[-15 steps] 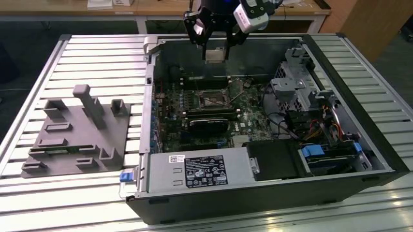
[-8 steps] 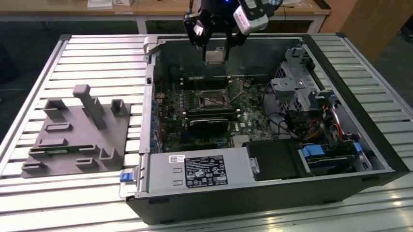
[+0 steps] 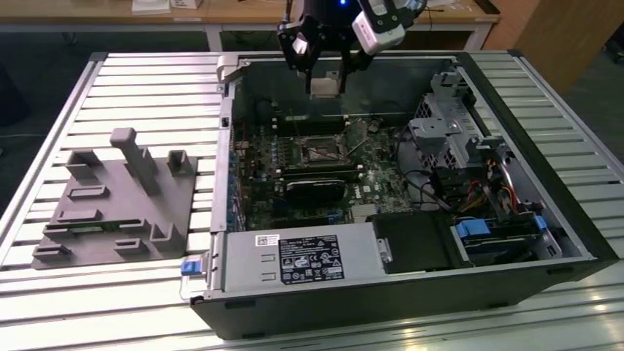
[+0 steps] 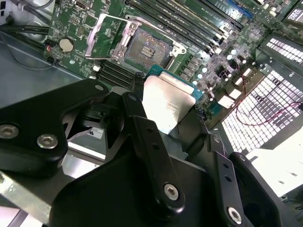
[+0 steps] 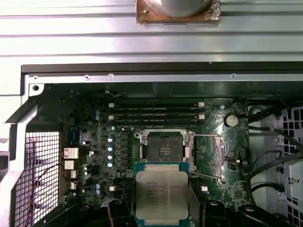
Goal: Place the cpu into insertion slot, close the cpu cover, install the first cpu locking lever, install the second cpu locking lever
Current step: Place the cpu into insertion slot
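Exterior view's left: a grey plastic fixture block [image 3: 117,194] sits on the slatted metal tabletop [image 3: 58,95], well apart from the job. Ignore it.

Next over, the open black computer case [image 3: 546,219] lies on its side, with the green motherboard [image 3: 256,183] face up.

The tool [image 3: 326,80] hangs above the far side of the case, clenched on the flat square silver-topped cpu [image 3: 325,88]. In the second wrist view its fingers [image 4: 144,127] pinch the cpu [image 4: 165,94] by opposite edges. The chip is well clear of the board, not seated.

The target is the square silver-rimmed insertion slot with a dark centre [image 3: 320,148], mid-board. The slot [image 4: 150,49] is bare. The thin silvery cpu cover frame [image 4: 94,37] is swung open beside it, and the thin wire locking levers [image 5: 219,156] stand off to one side.

My read on doing this well:
- Square the chip's edges to the slot rim while you're up high.
- I can't tell the corner or notch orientation from here, so check it.
- Come straight down. Don't slide across the contacts.
- Keep the fingers off the raised cover and levers.
- Let go only once the chip sits flat inside the rim.

Exterior view's right: the grey metal drive cage [image 3: 439,135] and its cables are well apart, so there's no conflict there.
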You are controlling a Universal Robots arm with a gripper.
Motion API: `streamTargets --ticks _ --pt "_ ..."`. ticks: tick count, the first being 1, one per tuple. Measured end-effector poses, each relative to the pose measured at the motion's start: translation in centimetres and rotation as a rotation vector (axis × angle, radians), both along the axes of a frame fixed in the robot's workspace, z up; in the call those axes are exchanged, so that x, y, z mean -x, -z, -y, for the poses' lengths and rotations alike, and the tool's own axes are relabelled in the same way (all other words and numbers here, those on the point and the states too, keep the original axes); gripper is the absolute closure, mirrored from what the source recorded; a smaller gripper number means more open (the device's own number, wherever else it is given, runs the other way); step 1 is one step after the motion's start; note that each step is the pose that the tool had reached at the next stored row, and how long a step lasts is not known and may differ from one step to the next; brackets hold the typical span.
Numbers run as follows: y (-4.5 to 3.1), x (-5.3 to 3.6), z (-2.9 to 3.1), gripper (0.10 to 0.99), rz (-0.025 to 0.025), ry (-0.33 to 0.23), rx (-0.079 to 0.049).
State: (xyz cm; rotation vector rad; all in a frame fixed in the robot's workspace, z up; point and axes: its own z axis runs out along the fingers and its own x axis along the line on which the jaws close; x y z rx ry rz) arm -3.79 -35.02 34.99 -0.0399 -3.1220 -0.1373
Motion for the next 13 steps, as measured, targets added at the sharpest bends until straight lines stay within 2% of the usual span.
streamTargets --ticks 13 --pt "0.34 0.0 0.0 0.549 0.0002 0.0 0.001"
